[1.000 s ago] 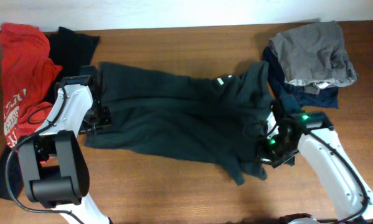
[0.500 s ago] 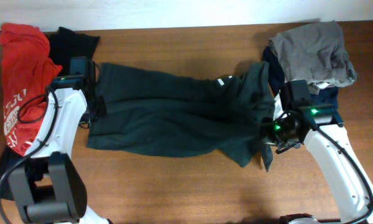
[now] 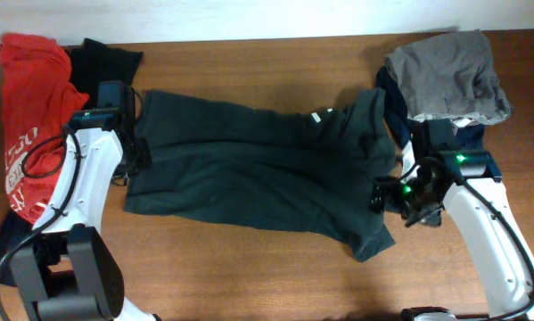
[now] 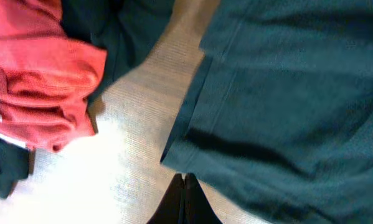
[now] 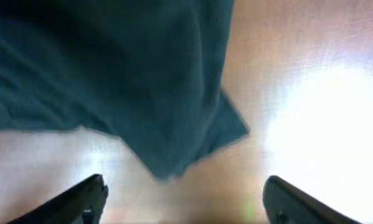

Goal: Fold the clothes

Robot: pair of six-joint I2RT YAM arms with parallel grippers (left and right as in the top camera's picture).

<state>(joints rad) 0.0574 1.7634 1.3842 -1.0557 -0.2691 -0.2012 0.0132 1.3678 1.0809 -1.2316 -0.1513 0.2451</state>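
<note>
The large dark T-shirt (image 3: 249, 169) lies spread lengthwise across the middle of the wooden table (image 3: 249, 62) with no lettering showing and its right end bunched. I judge it is laid flat so that an arm at each end can fold it. The left gripper (image 4: 184, 186) sits at the shirt's left hem, near the red T-shirt (image 4: 43, 87), its fingers pressed together with no cloth visibly caught between them. The right gripper (image 5: 185, 190) hangs over bare wood just off the shirt's trailing corner, fingers spread wide and empty.

The red shirt (image 3: 30, 89) bears unreadable white print.
</note>
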